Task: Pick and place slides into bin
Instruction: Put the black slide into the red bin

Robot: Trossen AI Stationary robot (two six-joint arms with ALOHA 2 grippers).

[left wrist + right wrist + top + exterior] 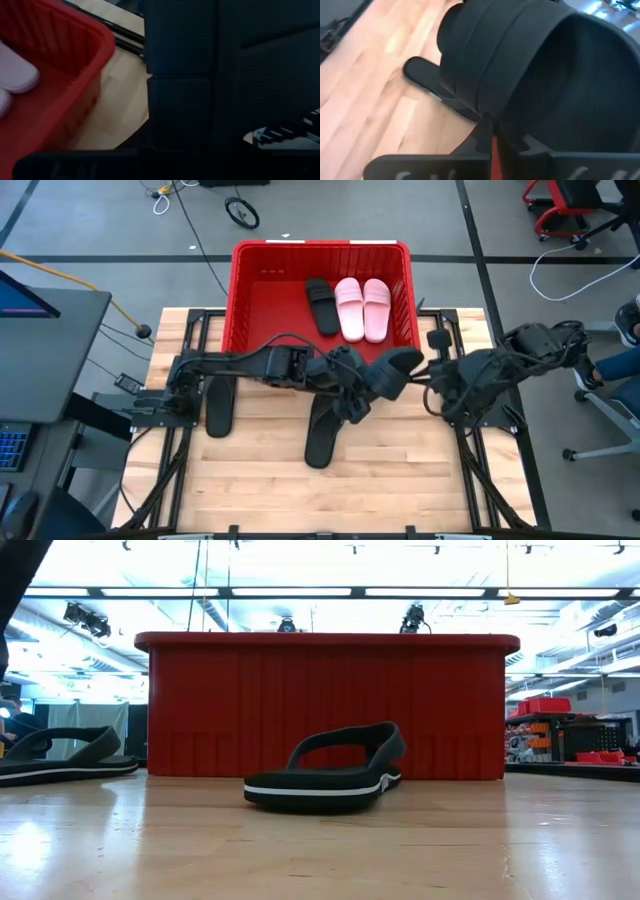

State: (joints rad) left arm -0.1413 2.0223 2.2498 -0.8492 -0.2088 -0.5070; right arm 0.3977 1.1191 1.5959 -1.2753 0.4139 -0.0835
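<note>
Red bin (250,290): large ribbed plastic crate at the far edge of the wooden table (260,480), centred between the two arms. Contents: a pair of pale pink slides (362,308) lying side by side against its right half, and one black slide (322,305) just to their left, angled slightly. Table, left side: one black sandal (219,406) lying flat beside the left arm's base, seen at the left margin of the low view as well (60,758). Table, centre: one black thong-strap flip-flop (325,778) resting sole down in front of the bin, white stripe along the sole edge; from above it lies partly under the arms (322,435). Right gripper (400,372): above the table just in front of the bin's near wall, clamped on a matte black wide-strap slide (545,75), which fills the right wrist view and is lifted clear of the table. Left gripper (350,375): reached across to table centre, close beside the right gripper and the held slide; whether its fingers are parted or closed cannot be told, as the left wrist view is mostly blocked by a dark surface, with only the bin's corner (55,85) visible.
</note>
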